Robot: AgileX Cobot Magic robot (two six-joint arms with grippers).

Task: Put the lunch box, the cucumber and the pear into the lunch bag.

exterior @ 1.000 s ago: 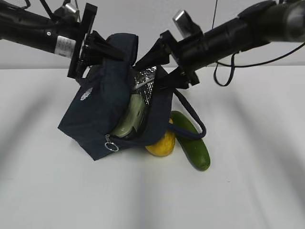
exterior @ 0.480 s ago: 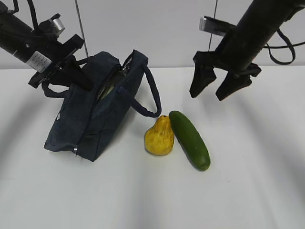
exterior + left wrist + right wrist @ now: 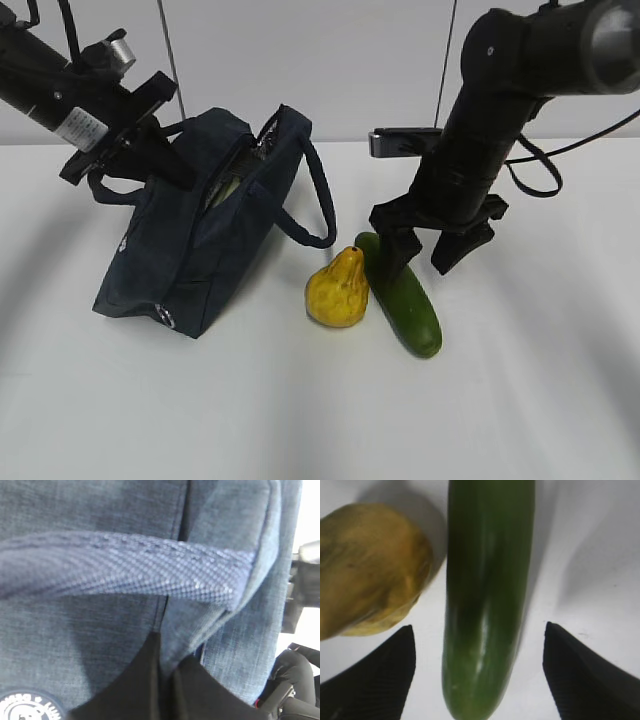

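Observation:
The navy lunch bag (image 3: 190,250) leans to the left on the white table, its zipper mouth slightly open with a pale green sliver of the lunch box (image 3: 226,190) inside. My left gripper (image 3: 172,172) is shut on the bag's upper edge by a handle; in the left wrist view its fingers (image 3: 150,690) pinch the bag's fabric (image 3: 100,630). The pear (image 3: 337,290) and the cucumber (image 3: 402,298) lie side by side right of the bag. My right gripper (image 3: 418,265) is open and straddles the cucumber's (image 3: 487,595) far end, with the pear (image 3: 367,567) just outside its left finger.
One bag handle (image 3: 318,200) loops out toward the pear. The bag's round white logo (image 3: 30,707) shows beside my left fingers. White table (image 3: 520,400) lies around the objects, with a white wall behind.
My right gripper let go of the bag, swung right and came down open over the cucumber. The bag's mouth narrowed and the bag settled leftward, uncovering the pear. My left gripper still holds the bag.

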